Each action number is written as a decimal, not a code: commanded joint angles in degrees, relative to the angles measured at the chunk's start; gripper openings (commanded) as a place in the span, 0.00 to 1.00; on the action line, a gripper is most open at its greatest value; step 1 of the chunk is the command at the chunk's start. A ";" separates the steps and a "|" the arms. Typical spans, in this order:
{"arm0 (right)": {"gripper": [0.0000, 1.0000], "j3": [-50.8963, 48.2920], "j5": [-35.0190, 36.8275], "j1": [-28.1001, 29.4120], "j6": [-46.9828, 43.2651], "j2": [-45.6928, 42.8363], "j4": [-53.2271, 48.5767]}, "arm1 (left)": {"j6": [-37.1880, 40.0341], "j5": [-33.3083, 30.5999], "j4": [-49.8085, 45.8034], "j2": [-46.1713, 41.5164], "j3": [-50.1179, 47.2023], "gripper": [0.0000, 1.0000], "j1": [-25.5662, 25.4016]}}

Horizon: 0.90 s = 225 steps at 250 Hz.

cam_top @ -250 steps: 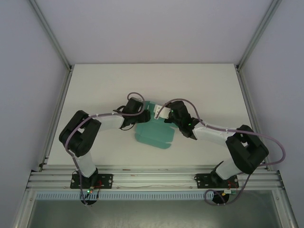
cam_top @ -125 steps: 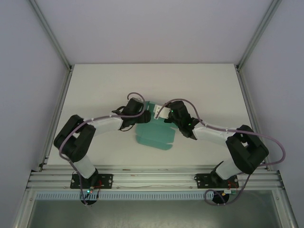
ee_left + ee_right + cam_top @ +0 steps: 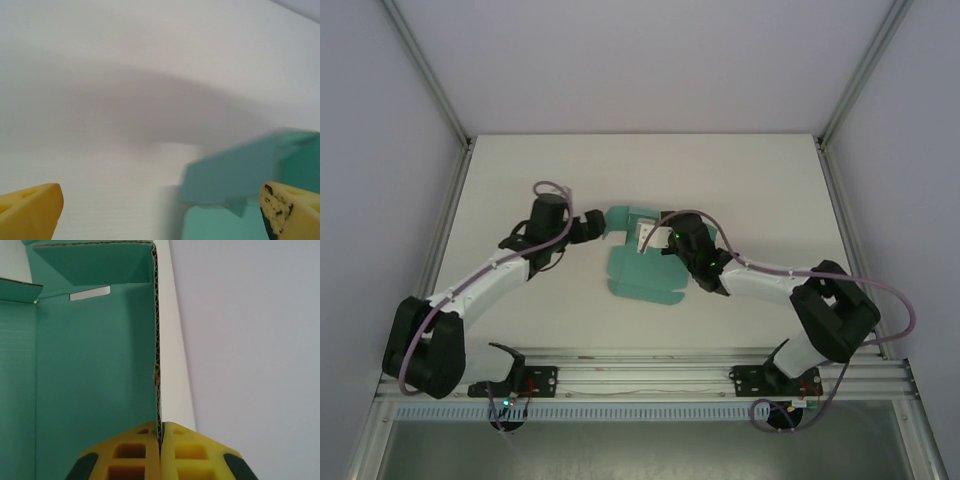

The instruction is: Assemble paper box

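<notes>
A: where's the box (image 3: 642, 275) at?
B: mid tabletop (image 3: 520, 170), half folded. Right tool (image 3: 160, 439) is pinching one upright wall's edge. Left tool (image 3: 161, 201) is spread wide, just beside the left flap.

Teal paper box (image 3: 645, 280) on white table (image 3: 520, 175)

Overhead view, wrist views near paper box (image 3: 642, 275)

The paper box (image 3: 642, 275) is teal-green, the fingers (image 3: 130, 455) yellow, the table (image 3: 520, 180) white.
</notes>
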 commanded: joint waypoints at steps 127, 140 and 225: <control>0.00 -2.10 5.22 2.35 -9.26 10.63 21.92 | 2.44 13.15 17.98 16.61 -0.28 1.00 9.59; 0.00 -2.29 5.12 2.35 -8.90 10.77 22.09 | 2.46 15.07 20.58 19.21 0.32 1.00 9.64; 0.00 -1.70 6.57 2.48 -6.48 12.14 20.10 | 4.21 26.00 36.58 25.93 -1.39 0.88 7.41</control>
